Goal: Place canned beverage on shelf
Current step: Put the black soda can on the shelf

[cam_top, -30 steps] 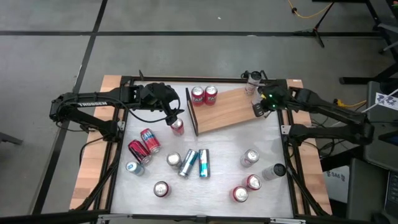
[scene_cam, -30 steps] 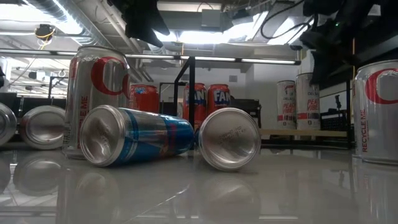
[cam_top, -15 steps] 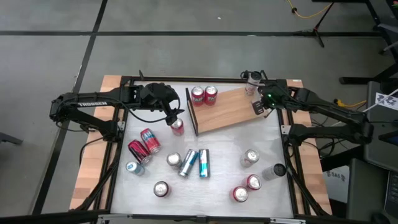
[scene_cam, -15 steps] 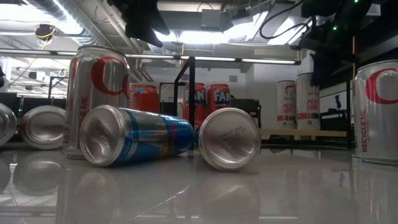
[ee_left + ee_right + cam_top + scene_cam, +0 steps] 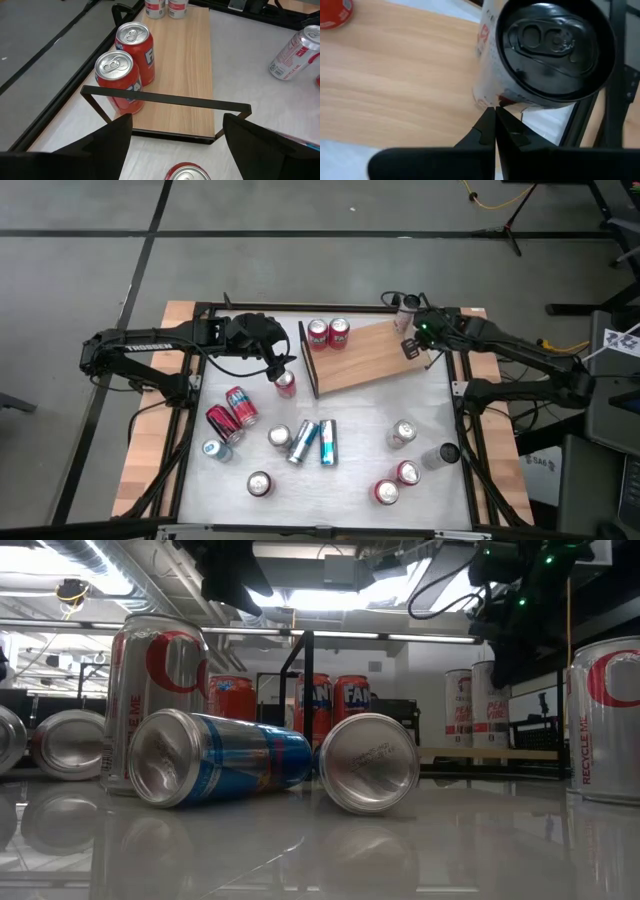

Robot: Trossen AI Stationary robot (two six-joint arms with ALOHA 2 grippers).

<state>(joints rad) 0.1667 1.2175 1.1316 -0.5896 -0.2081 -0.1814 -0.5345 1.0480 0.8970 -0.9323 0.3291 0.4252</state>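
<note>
The right tool (image 5: 410, 347), fingers together, has slid toward eleven o'clock, nudging the white dark-topped can (image 5: 540, 55) on the light-brown wooden shelf (image 5: 365, 360). The left tool (image 5: 283, 372) stays open, holding nothing.

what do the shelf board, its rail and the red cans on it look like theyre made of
Shelf: looks like wood or wood-look laminate, with light brown grain lines and a matte face. Rail: thin, dark bar, probably painted metal. Two red cans: likely aluminium, with bright silvery tops, pull tabs and glossy printed red sides.
</note>
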